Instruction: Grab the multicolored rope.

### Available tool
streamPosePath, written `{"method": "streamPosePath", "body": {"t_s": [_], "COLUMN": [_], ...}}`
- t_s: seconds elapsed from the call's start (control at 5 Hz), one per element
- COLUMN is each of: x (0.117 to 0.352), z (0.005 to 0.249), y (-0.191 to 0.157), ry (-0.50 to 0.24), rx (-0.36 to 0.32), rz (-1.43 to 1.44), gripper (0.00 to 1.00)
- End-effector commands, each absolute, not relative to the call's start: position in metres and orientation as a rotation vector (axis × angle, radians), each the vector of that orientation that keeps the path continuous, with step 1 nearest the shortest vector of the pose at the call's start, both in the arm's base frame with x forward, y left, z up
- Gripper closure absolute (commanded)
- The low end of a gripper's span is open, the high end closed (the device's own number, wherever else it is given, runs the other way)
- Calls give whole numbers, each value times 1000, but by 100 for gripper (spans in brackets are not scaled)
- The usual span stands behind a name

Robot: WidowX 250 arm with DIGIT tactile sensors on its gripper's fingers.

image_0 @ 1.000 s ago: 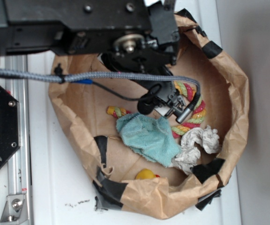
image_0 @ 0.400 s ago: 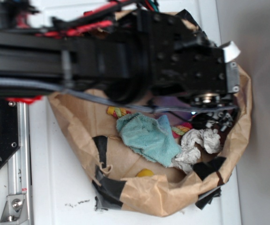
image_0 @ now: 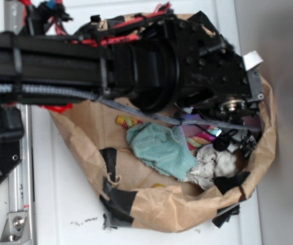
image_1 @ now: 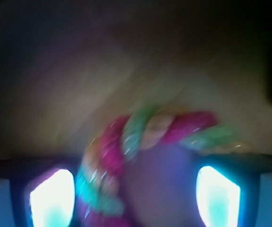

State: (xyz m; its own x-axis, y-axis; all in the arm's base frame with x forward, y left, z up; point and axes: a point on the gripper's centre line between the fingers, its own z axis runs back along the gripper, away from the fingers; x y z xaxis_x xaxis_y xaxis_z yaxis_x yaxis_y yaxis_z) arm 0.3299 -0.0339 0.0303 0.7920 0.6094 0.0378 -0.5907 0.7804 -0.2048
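Hand (image_1: 136,196) open, fingers (image_1: 53,196) spread either side of multicolored rope (image_1: 145,132). Rope inside paper bag (image_0: 85,127), beside teal cloth (image_0: 159,150).

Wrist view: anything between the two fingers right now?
Yes. A loop of the multicolored rope lies in the gap between the glowing fingers, nearer the left one. The wrist view is blurred, so contact cannot be told.

Multicolored rope (image_1: 140,142) curved in paper bag (image_0: 161,204)
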Motion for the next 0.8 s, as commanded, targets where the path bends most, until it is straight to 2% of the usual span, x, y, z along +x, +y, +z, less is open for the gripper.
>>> {"method": "streamPosePath", "body": {"t_s": [0.0,0.2,0.4,0.6], "x": [298,283,285,296], "z": [5,-4,16,59], "y": [-74,-73,-51,-17], "ry": [1,45,30,-52], "rx": [-176,-99,-62,-38], "rz": [418,417,394,350], "gripper": [0,100,100,100]}}
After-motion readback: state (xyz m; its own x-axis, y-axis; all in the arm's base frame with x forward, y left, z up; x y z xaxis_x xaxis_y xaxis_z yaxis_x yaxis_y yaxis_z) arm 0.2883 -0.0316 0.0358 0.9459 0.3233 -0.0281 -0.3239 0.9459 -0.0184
